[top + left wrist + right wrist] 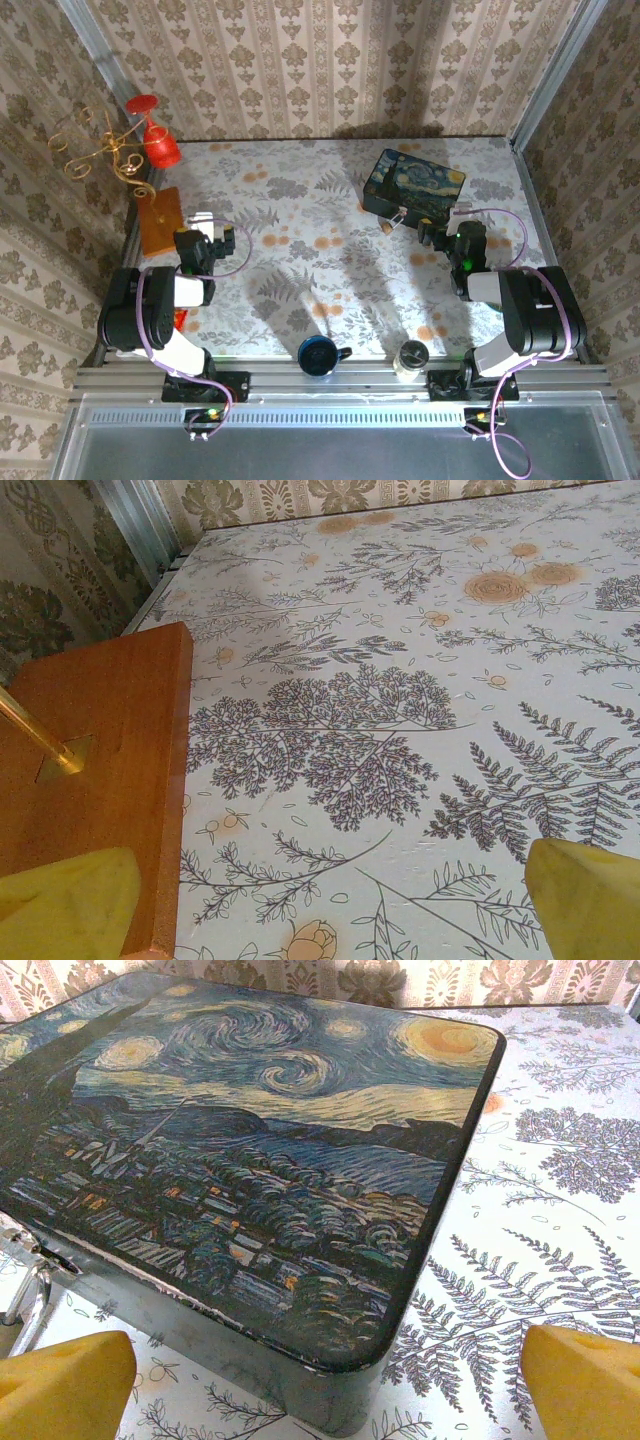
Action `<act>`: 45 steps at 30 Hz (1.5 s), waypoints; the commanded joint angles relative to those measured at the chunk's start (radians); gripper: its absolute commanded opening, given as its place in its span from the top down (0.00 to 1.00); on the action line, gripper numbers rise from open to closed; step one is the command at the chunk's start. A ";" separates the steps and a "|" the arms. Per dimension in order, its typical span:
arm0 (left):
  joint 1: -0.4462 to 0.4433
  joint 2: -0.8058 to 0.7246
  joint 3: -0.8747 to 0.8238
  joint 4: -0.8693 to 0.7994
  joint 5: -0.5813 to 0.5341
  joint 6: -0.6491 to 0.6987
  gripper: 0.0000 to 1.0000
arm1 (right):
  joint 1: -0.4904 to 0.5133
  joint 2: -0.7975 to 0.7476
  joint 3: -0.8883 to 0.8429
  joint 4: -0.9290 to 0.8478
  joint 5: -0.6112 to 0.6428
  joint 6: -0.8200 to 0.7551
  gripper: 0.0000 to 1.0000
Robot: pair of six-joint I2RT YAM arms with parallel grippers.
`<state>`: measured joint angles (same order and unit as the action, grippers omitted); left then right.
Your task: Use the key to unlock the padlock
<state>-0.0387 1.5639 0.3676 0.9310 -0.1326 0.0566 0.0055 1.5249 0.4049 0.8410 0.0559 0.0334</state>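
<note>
- From above: a floral-print surface (300,265) is boxed in by walls (330,60) papered in beige damask, with metal posts (555,70) at the corners. A painted tin (413,183) showing a swirling night sky lies far right. The padlock (389,226), tiny and hard to make out, sits midway along the tin's near side by the clasp. The left hand (212,230), fingers spread, hovers just beside a wooden base (160,222) carrying a gold wire stand (100,150), with a tilted red glass (157,140) at its top. The right hand (445,228), likewise spread, is poised just right of the padlock. A blue cup (318,355) and a small jar (410,358) stand at the near edge.
- Left wrist: the left hand (325,915) is wide apart, its yellow fingertips (60,905) gripping nothing above the fern-patterned surface (400,680). The wooden base (90,750) lies at left, and a brass rod (35,735) rises from it.
- Right wrist: the right hand (325,1385) is spread and empty, its fingertips (580,1380) facing the painted tin (250,1130) on the surface (560,1160). A silvery loop (32,1305) hangs at the tin's lower-left edge; whether it is the padlock's shackle cannot be told.
</note>
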 commanded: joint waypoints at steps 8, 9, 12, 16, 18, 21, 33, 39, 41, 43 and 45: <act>-0.006 -0.005 0.011 0.025 -0.012 0.003 0.00 | 0.005 0.003 0.002 0.010 0.025 0.011 0.00; -0.006 -0.005 0.012 0.025 -0.012 0.002 0.00 | 0.005 0.003 0.002 0.010 0.025 0.011 0.00; -0.006 -0.005 0.012 0.025 -0.012 0.003 0.00 | 0.005 0.003 0.002 0.011 0.024 0.011 0.00; -0.005 -0.004 0.013 0.024 -0.012 0.002 0.00 | 0.005 0.003 0.002 0.011 0.025 0.011 0.00; -0.006 -0.005 0.013 0.023 -0.011 0.003 0.00 | 0.005 0.003 0.003 0.012 0.024 0.011 0.00; -0.006 -0.005 0.011 0.023 -0.012 0.003 0.00 | 0.004 0.003 0.002 0.011 0.024 0.011 0.00; -0.003 -0.088 0.063 -0.142 0.030 0.011 0.00 | 0.004 0.001 -0.002 0.016 0.024 0.010 0.00; -0.040 -0.204 0.111 -0.300 0.002 0.049 0.00 | 0.002 -0.173 0.039 -0.188 0.123 0.049 0.00; -0.058 -0.252 0.114 -0.298 -0.021 0.045 0.00 | 0.003 -0.244 0.035 -0.234 0.159 0.062 0.00; -0.060 -0.290 0.142 -0.322 -0.002 -0.010 0.00 | 0.001 -0.325 0.069 -0.363 0.228 0.118 0.00; -0.066 -0.301 0.193 -0.370 0.028 -0.088 0.00 | -0.005 -0.383 0.141 -0.527 0.278 0.183 0.00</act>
<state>-0.0994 1.2903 0.4900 0.6350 -0.1242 0.0494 0.0044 1.2098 0.4576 0.5270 0.2092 0.1154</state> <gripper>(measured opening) 0.999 0.999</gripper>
